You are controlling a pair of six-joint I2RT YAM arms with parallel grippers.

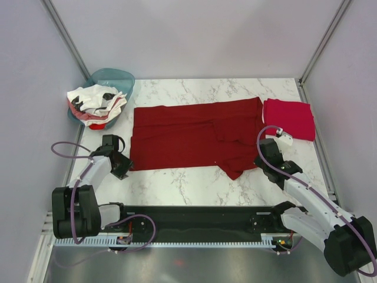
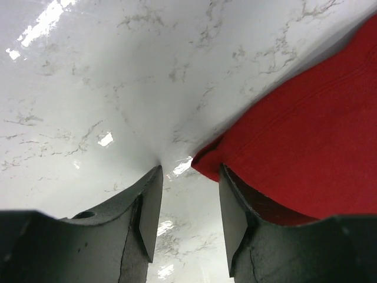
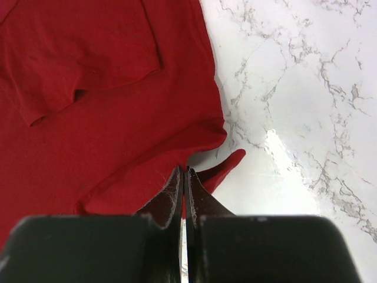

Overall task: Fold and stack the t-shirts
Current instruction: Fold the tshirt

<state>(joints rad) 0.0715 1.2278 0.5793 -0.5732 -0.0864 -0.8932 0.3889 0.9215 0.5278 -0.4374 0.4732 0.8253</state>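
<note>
The dark maroon t-shirt (image 1: 194, 135) lies spread flat at the centre of the desk (image 1: 188, 186), its right side folded inward. The right fingers (image 3: 172, 197) are pressed together on its near right hem, and the cloth puckers toward their tips. The left fingers (image 2: 150, 206) stand partly apart at the near left corner and clamp nothing; one is over bare marble, the other over the cloth edge. A folded crimson t-shirt (image 1: 288, 118) lies just beside the right edge. White t-shirts (image 1: 94, 103) are heaped on a teal basin (image 1: 121, 79) at far left.
</note>
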